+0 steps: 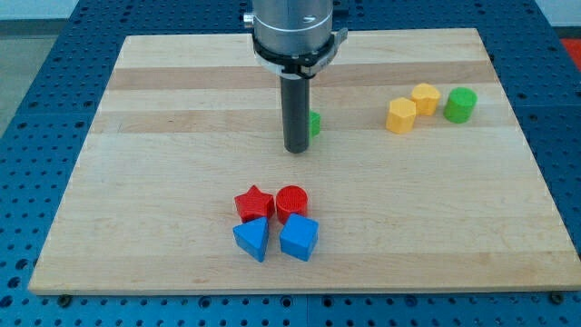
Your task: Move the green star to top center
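We find our tip [297,150] near the middle of the board [136,182], with a green block [314,123] just behind it on the view's right, mostly hidden by the rod. Toward the view's bottom lie four blocks packed together: red star [254,203] left of red cylinder [291,202], blue triangle [252,239] and blue block [299,238] in front of them. At the view's right, two yellow blocks [401,115] [426,98] sit left of a green cylinder [460,104]
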You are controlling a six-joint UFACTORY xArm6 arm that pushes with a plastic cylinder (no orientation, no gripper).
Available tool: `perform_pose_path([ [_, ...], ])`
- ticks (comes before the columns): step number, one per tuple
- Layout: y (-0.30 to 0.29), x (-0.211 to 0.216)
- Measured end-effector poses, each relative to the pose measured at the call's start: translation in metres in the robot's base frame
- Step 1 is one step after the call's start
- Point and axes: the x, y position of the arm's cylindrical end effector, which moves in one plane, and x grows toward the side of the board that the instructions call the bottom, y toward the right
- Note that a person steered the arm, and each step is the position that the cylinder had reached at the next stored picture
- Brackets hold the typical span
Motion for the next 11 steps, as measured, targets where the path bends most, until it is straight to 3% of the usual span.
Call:
perform_pose_path([
  [3,0.037,-0.020],
  [6,-0.003,-0.084],
  [11,-0.005,-0.168],
])
